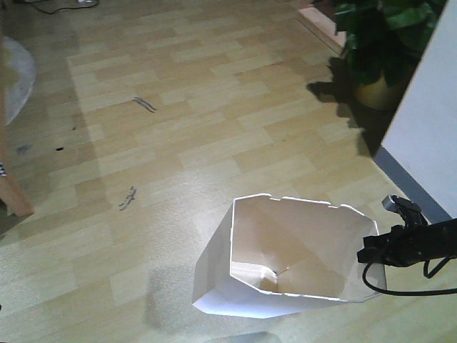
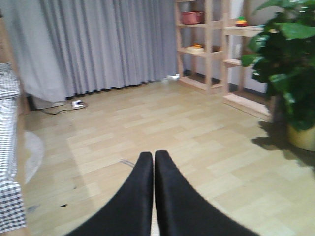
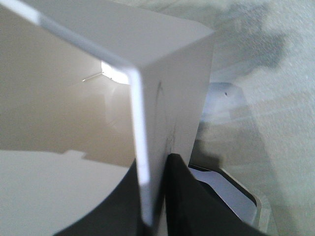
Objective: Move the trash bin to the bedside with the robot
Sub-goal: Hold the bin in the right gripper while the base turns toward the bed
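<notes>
The white faceted trash bin stands tilted on the wooden floor at the bottom centre, its notched rim facing me. My right gripper, thin and black with a trailing cable, is shut on the bin's right wall. In the right wrist view that wall runs between the two black fingers of the right gripper. The left gripper is shut with nothing in it, hovering above bare floor. The bedside shows as checked bedding at the left edge and a wooden post.
A potted plant stands at the top right, beside a white wall panel. Wooden shelves and grey curtains lie far ahead. A pale round rug sits near the bed.
</notes>
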